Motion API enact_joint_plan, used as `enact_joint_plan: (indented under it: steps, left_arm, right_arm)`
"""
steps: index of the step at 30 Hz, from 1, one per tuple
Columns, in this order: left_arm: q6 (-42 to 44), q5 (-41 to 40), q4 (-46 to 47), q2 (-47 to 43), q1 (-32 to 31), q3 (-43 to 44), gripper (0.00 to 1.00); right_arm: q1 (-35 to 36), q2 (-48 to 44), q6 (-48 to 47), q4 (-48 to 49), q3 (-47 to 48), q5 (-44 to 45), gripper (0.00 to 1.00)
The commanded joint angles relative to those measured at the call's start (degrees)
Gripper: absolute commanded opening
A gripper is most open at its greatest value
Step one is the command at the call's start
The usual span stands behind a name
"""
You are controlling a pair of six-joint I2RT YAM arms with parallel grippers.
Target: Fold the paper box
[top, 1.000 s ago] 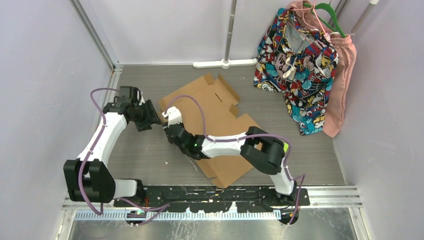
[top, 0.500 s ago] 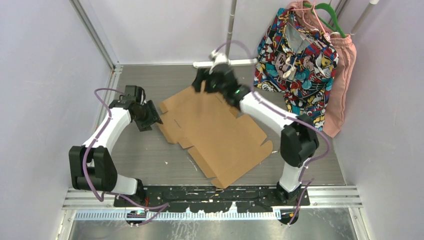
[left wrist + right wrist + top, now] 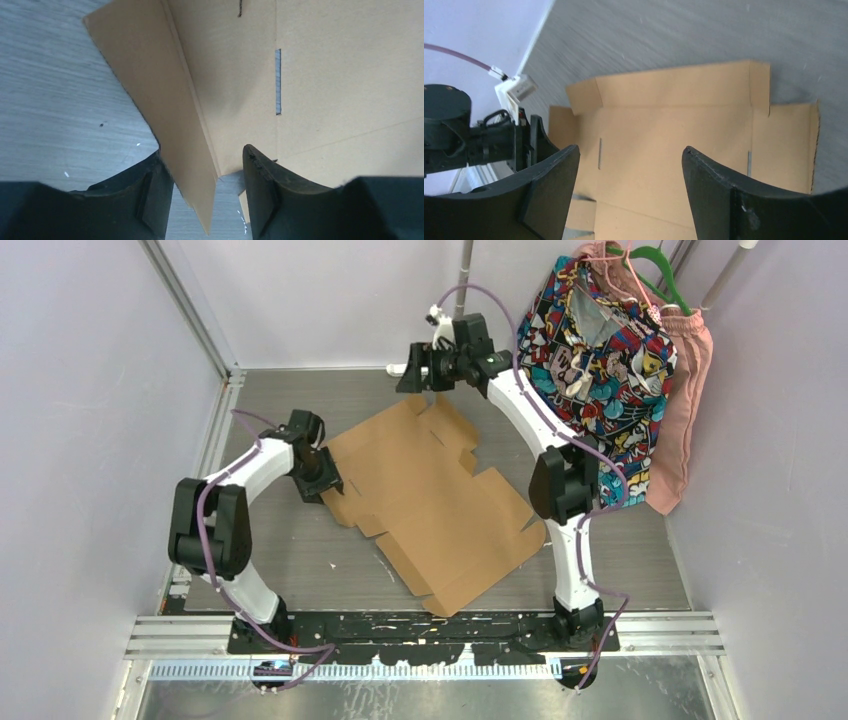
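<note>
The paper box is a brown die-cut cardboard sheet lying mostly flat in the middle of the table. My left gripper is at the sheet's left edge. In the left wrist view a raised side flap stands between its open fingers, close against the left one, and the jaws are not closed on it. My right gripper hovers above the sheet's far corner. It is open and empty, and its wrist view looks down on the box between the fingertips.
Patterned and pink clothes hang on a rack at the back right. A white pole base sits at the back wall just behind my right gripper. A metal rail runs along the left wall.
My right gripper let go at the box's left edge, opened, and swung up to the far back. My left gripper moved down onto the left flap.
</note>
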Motion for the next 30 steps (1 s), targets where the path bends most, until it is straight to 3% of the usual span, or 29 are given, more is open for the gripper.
enact_joint_plan:
  steps: [1, 5, 9, 14, 19, 23, 30]
  left_arm:
    - [-0.2, -2.2, 2.2, 2.9, -0.8, 2.9, 0.46]
    - [1.0, -4.0, 1.2, 4.3, -0.8, 4.2, 0.27]
    - [3.2, -6.8, -1.3, 4.9, -1.0, 6.3, 0.01]
    - [7.8, -14.7, -4.1, 4.6, -5.3, 9.8, 0.00]
    - [13.6, -29.5, -2.4, 2.3, -11.6, 10.8, 0.00]
    - [16.9, -39.7, 6.2, -2.8, -15.8, 6.2, 0.00]
    - [24.5, -45.5, 24.2, -12.1, -19.0, -4.0, 0.00]
  right_arm:
    - [-2.2, 1.4, -1.6, -3.2, 2.9, -7.6, 0.80]
    - [-2.2, 3.3, -3.2, -5.1, 5.5, -9.1, 0.80]
    - [-2.2, 4.6, -5.3, -7.3, 7.3, -9.6, 0.80]
    - [-2.2, 3.7, -10.4, -9.1, 7.2, -7.2, 0.80]
    - [-2.2, 0.0, -17.8, -10.3, 5.3, -4.6, 0.80]
    - [-2.2, -4.6, -27.0, -11.0, 1.1, -2.8, 0.83]
    - [-3.4, -13.5, -37.9, -8.9, -8.9, -2.2, 0.91]
